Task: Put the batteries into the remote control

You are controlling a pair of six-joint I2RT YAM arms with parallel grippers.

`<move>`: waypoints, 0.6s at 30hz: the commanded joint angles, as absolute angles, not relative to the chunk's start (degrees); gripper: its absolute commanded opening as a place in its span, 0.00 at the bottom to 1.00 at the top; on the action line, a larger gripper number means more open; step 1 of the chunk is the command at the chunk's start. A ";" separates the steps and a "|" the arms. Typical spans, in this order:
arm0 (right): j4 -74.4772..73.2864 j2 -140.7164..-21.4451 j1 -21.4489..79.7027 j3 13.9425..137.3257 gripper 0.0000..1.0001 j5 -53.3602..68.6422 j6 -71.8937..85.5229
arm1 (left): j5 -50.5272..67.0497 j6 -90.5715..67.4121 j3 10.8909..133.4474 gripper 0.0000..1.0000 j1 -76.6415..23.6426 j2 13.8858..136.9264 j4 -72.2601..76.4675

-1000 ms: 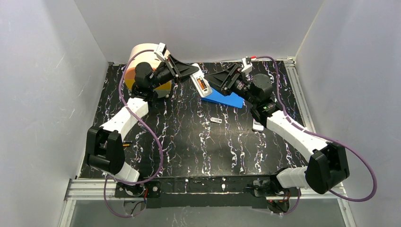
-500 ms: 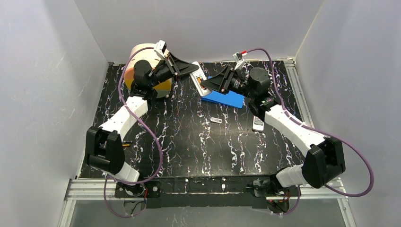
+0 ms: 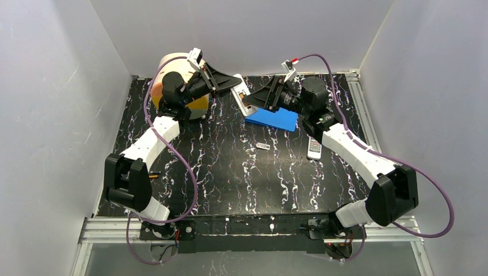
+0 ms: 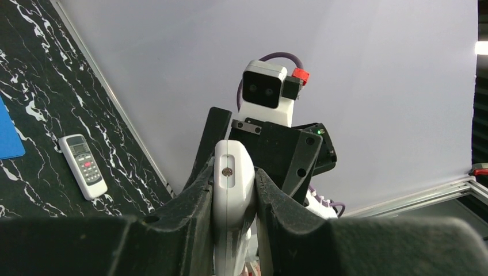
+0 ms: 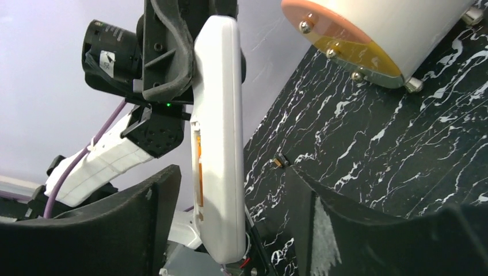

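My left gripper [image 3: 234,86] is shut on a white remote control [image 3: 242,96] and holds it in the air at the back middle. In the left wrist view the remote [image 4: 233,184] is clamped edge-on between the fingers. Its open compartment shows an orange battery [image 5: 198,164]. My right gripper [image 3: 250,103] is open, with a finger on each side of the remote's free end [image 5: 221,172] and not touching it. Two small batteries lie by the left arm's base, and they also show in the right wrist view [image 5: 280,161].
A second white remote [image 3: 314,148] lies on the table under the right arm. A blue flat piece [image 3: 277,119] lies below the grippers. A small white piece [image 3: 263,146] lies mid-table. A white and orange drum [image 3: 175,66] stands back left.
My right gripper has moved slightly left, and its open fingers flank the held remote's end. The left gripper lifted the remote slightly. The second remote is now uncovered.
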State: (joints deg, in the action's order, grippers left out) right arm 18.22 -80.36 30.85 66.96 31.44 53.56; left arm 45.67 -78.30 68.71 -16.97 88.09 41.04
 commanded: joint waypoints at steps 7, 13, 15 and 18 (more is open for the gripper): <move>16.18 -77.25 28.49 68.93 0.92 31.88 41.55 | 44.17 -73.58 66.16 0.00 -15.91 84.67 39.25; -8.55 -81.40 33.34 81.18 0.93 29.67 16.43 | 40.02 -69.71 62.72 0.00 -15.82 80.98 33.43; -13.42 -82.96 36.02 83.86 0.94 26.72 10.99 | 38.46 -69.13 60.93 0.00 -15.73 79.75 32.10; -19.39 -85.47 40.36 87.39 0.94 20.71 4.37 | 36.33 -68.78 58.73 0.00 -15.73 77.74 31.00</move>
